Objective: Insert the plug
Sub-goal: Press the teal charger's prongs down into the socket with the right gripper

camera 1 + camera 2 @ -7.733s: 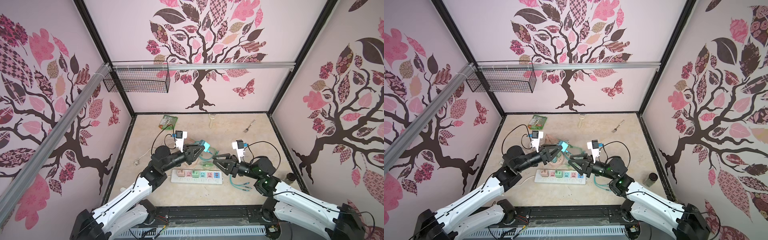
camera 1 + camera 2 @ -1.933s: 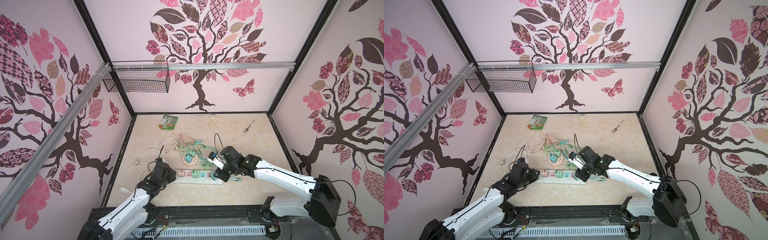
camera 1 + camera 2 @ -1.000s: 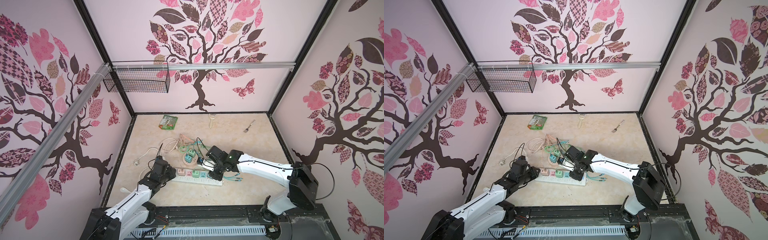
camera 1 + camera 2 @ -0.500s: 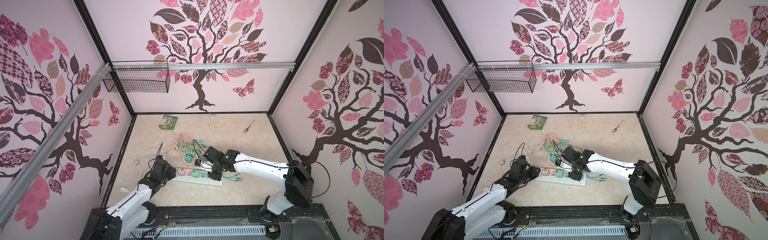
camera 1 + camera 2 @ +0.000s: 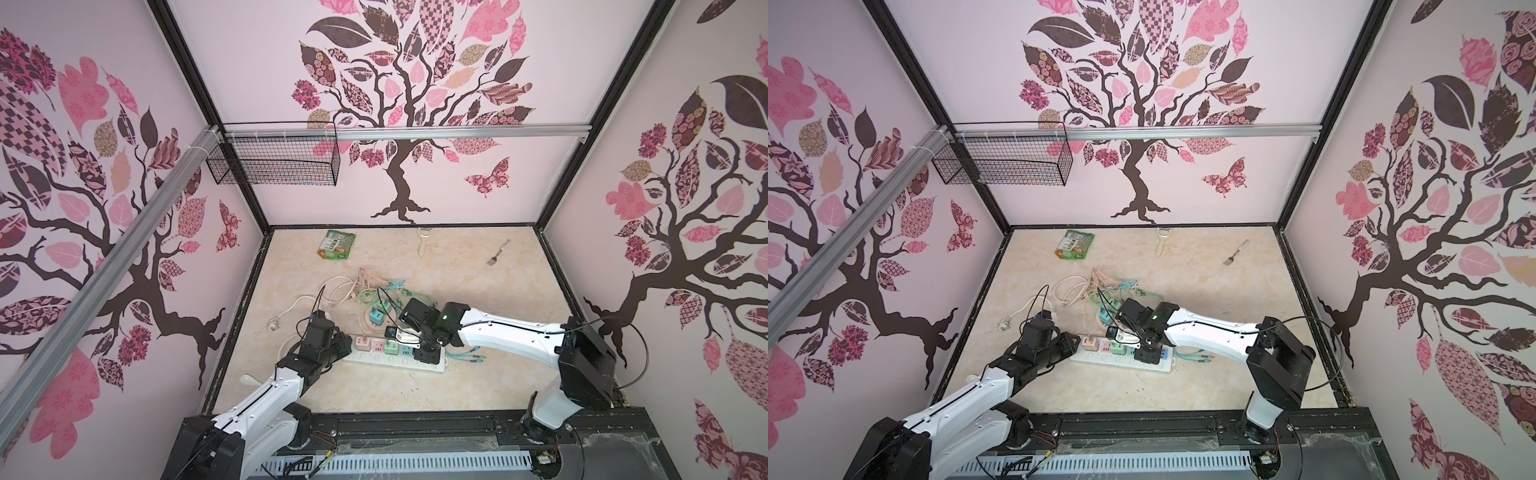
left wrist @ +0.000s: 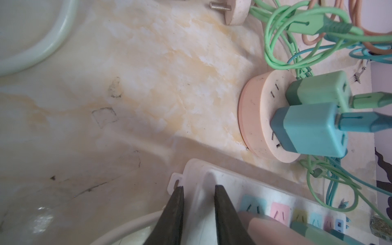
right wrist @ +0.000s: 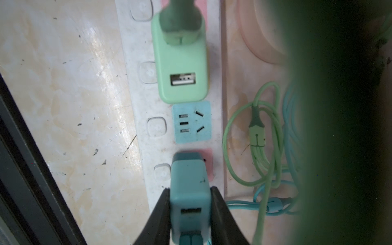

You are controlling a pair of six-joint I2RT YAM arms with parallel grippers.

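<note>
A white power strip (image 5: 374, 360) (image 5: 1100, 360) lies near the front of the table. My right gripper (image 7: 189, 188) (image 5: 428, 354) (image 5: 1148, 353) is shut on a teal plug (image 7: 189, 176). The plug's front end sits on the strip's pink socket (image 7: 209, 163), and its prongs are hidden. In both top views the gripper covers the plug. My left gripper (image 6: 198, 188) (image 5: 348, 340) (image 5: 1074, 338) is down on the strip's left end (image 6: 231, 186). Its fingers stand a narrow gap apart, closed on that end.
A green plug (image 7: 181, 63) sits in the strip beside a free blue socket (image 7: 192, 122). A round pink socket hub (image 6: 261, 118) holds green and teal adapters. Tangled cables (image 5: 374, 291) lie behind the strip. A green packet (image 5: 336, 245), a peeler (image 5: 423, 241) and a small fork (image 5: 498, 253) lie at the back.
My right gripper has shifted slightly left and lower over the strip with the teal plug in it. The left gripper has come down onto the strip's end.
</note>
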